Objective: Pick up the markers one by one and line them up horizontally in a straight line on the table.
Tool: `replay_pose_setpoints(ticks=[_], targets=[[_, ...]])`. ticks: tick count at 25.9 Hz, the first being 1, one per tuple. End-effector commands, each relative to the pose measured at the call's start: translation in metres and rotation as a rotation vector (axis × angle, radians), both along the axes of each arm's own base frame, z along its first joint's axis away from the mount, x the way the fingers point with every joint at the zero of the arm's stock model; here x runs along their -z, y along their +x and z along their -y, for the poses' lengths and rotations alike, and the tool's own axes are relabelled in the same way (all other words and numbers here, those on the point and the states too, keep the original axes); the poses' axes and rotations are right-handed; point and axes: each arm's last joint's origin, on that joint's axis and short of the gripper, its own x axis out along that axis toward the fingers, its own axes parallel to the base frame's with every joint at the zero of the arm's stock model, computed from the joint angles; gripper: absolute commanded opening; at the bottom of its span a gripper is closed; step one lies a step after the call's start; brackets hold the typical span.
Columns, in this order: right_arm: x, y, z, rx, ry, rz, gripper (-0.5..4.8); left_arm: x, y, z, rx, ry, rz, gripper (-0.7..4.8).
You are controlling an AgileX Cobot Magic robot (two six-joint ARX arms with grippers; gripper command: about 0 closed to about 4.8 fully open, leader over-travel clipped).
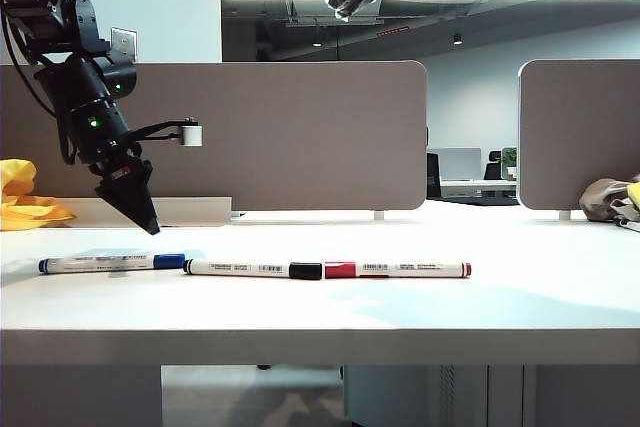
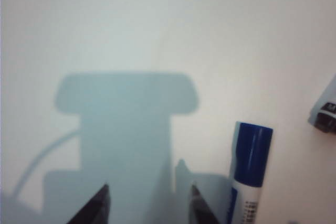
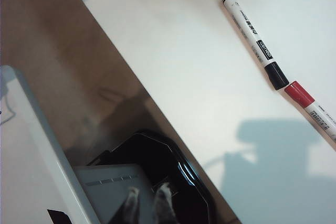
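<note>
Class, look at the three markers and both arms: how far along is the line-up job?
Not finished yet: the black marker and red marker lie end to end on the table, but the blue marker is out of line. Nothing is held: the left end effector hangs open above the blue one; the right end effector is raised. Lining up the blue one remains.

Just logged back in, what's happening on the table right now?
Three white-barrelled markers lie on the white table: black-capped and red-capped end to end, blue-capped out of line with them. The left gripper hovers above the blue one, jaws open and empty. The right gripper is raised high beyond the table's edge, jaws nearly together, holding nothing.
</note>
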Motion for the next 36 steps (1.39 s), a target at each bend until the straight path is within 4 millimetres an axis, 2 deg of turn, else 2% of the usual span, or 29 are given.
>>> replay_pose_setpoints(ticks=[1,36], targets=[[-0.0022,-0.0008,0.0001,-0.003,0.012,0.009,0.46,-0.0032,-0.0002,-0.0007,0.0,-0.001,0.01,1.92],[-0.0022,-0.0007,0.0002,-0.002,0.012,0.009,0.46,-0.0031,0.0001,-0.0014,-0.006,0.024,0.014,1.92]])
